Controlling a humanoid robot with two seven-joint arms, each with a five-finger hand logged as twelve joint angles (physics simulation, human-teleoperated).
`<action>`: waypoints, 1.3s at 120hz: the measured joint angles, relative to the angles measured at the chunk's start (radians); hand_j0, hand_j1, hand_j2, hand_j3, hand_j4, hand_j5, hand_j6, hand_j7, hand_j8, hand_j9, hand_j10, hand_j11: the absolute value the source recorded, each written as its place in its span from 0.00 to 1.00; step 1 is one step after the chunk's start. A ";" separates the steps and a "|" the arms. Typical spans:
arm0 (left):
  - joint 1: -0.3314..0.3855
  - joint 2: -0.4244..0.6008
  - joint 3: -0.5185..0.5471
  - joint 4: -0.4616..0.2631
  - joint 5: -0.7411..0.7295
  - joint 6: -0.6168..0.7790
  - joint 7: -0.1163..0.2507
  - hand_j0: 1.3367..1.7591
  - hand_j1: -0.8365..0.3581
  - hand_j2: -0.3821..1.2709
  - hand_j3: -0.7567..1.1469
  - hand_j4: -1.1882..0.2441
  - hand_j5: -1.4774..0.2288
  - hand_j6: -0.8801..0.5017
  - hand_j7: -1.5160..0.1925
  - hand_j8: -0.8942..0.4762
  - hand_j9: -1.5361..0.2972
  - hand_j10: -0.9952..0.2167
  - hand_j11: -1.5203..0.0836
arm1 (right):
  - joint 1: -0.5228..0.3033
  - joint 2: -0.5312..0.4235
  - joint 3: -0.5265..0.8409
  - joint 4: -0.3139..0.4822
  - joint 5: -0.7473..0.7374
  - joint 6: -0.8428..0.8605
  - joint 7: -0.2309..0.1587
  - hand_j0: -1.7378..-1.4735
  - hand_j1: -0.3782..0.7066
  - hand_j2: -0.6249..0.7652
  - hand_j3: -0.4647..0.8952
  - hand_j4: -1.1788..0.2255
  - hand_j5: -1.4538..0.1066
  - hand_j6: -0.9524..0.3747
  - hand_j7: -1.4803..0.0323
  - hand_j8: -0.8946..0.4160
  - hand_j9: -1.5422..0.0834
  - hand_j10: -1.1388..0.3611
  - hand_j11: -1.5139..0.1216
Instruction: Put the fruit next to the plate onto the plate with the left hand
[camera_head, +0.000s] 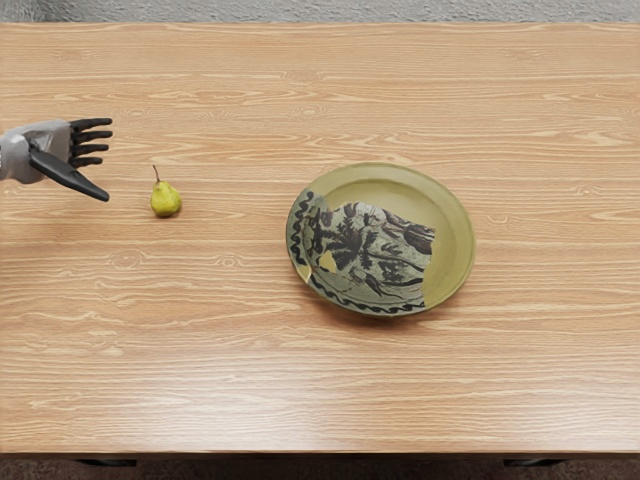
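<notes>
A small yellow-green pear with a thin stem stands on the wooden table, left of the plate. The olive-green plate with a dark leafy pattern lies a little right of the table's middle and holds nothing. My left hand comes in from the left edge, just left of the pear and slightly farther back. Its black fingers are spread and hold nothing; the thumb points toward the pear. A gap separates the hand from the fruit.
The wooden table fills the view, with its far edge at the top and its front edge near the bottom. A bare strip of wood lies between pear and plate.
</notes>
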 joint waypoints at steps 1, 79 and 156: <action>0.000 0.000 0.000 -0.001 0.000 0.000 0.000 0.76 0.99 0.23 0.40 0.83 0.87 0.64 0.89 0.65 0.84 0.82 0.95 | 0.000 0.000 0.000 0.000 0.000 0.000 0.000 0.30 0.05 0.45 0.34 0.82 0.91 0.70 0.96 0.66 0.93 0.74 0.91; 0.013 -0.010 -0.031 -0.050 0.393 0.000 -0.412 0.76 0.99 0.23 0.40 0.83 0.87 0.63 0.89 0.65 0.84 0.82 0.95 | 0.000 0.000 0.000 -0.002 -0.012 -0.001 0.001 0.30 0.05 0.45 0.34 0.82 0.91 0.70 0.96 0.66 0.93 0.74 0.91; 0.049 -0.029 -0.037 -0.070 0.465 0.000 -0.576 0.76 0.99 0.23 0.40 0.83 0.87 0.63 0.89 0.65 0.84 0.82 0.95 | 0.000 0.000 0.000 -0.002 -0.012 -0.001 0.001 0.30 0.05 0.45 0.34 0.82 0.91 0.70 0.96 0.66 0.93 0.74 0.91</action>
